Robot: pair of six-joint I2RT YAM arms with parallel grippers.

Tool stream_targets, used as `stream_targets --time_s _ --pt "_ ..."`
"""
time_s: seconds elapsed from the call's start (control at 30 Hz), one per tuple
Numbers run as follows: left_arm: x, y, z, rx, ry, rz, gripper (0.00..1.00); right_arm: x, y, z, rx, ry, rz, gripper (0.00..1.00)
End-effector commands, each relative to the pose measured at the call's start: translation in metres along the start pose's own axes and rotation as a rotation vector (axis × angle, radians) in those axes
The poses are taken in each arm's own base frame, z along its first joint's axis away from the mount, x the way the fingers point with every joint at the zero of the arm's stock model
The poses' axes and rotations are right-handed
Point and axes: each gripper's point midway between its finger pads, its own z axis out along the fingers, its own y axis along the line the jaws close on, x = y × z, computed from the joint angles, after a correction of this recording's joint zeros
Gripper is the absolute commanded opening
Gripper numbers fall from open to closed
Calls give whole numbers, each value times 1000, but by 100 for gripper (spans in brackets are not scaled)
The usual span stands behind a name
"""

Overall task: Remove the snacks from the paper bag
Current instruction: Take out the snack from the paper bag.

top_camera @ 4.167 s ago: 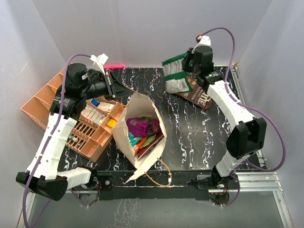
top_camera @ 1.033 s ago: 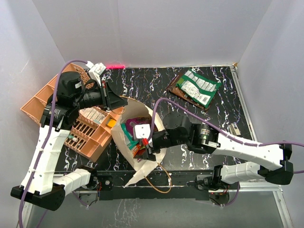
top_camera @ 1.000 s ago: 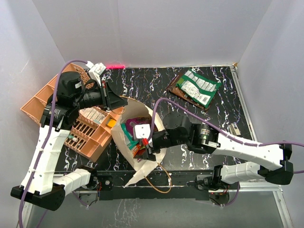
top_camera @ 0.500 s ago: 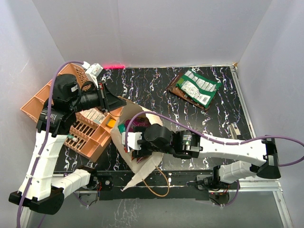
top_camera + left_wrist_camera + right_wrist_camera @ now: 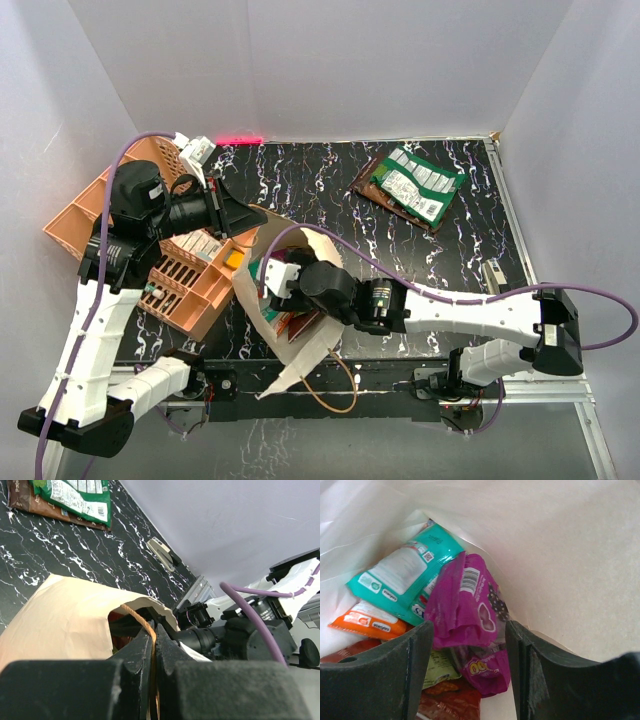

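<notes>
My right pincer is open inside the paper bag, with the purple snack right between its fingers. I should go a bit deeper, then squeeze softly. My left pincer pinches the bag's handle.

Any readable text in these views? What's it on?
"OU", yellow, partial and uncertain: purple packet.
Purple packet's barcode digits: too small.
Teal packet label, orange packet labels: too small.
Green packet print, brown pouch print: blurred.
</notes>
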Motion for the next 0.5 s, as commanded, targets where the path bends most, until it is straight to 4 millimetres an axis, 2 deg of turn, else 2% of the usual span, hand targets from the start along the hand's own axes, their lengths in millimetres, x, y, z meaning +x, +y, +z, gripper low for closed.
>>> stream_targets --time_s 0.0,0.2,0.47 --pt "-13 -28 -14 82 -73 91 0 -5 -10 13 41 -47 83 64" --pt "-13 -27 -15 74 -77 96 0 11 -13 27 59 -10 93 73" --pt "-12 -27 -15 76 -79 94 0 31 -20 43 105 43 113 77"
